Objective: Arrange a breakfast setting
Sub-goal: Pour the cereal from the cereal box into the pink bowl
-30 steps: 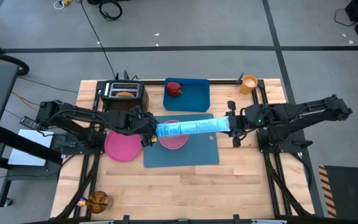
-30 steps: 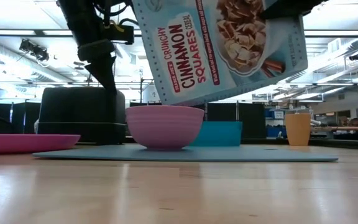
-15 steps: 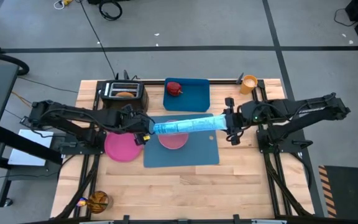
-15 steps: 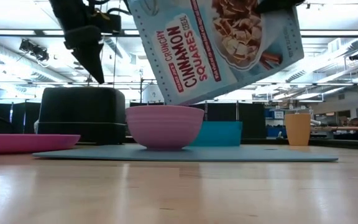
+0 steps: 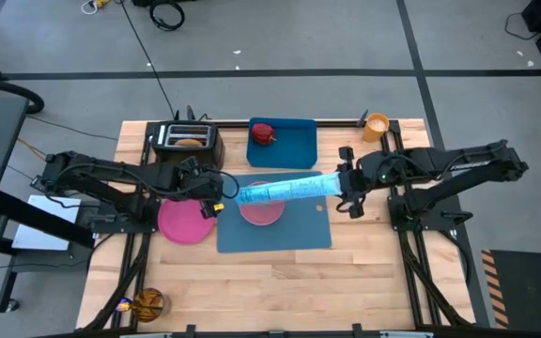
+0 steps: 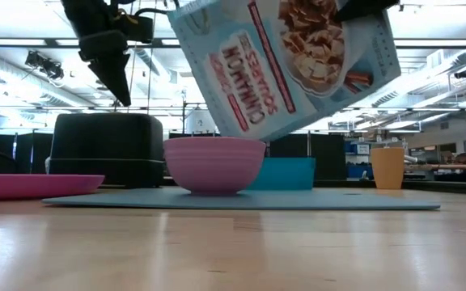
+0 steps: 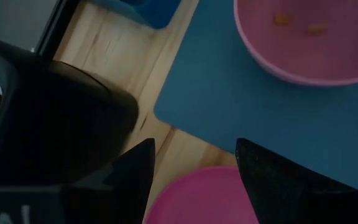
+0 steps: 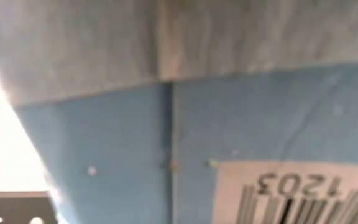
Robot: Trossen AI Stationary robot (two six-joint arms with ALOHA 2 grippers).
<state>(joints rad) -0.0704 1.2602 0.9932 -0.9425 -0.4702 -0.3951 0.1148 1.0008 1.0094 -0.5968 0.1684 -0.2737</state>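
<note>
- While the right hand (image 5: 348, 192) stays clamped on one end of a light blue cereal box (image 5: 285, 192), the box hangs tilted above the pink bowl (image 5: 262, 206), its lower corner just over the rim in the low view.
- That bowl stands on the large blue mat (image 5: 294, 230) near the middle of the table (image 5: 280, 282); the left wrist view shows a few small orange pieces inside the bowl (image 7: 303, 43).
- Left hand (image 7: 194, 180) hovers left of the box, over the edge of the mat and the pink plate (image 5: 185, 222), with its fingers (image 7: 132, 171) apart and nothing between them.
- Pink plate lies on the table just beside the left edge of the mat.
- Toast slice (image 5: 188, 143) sits in the black toaster (image 5: 184, 141) at the far left.
- Red apple (image 5: 264, 133) rests in the smaller blue tray (image 5: 294, 143), beyond the mat.
- Small orange cup (image 5: 376, 126) stands at the far right corner of the table, well apart from the mat.
</note>
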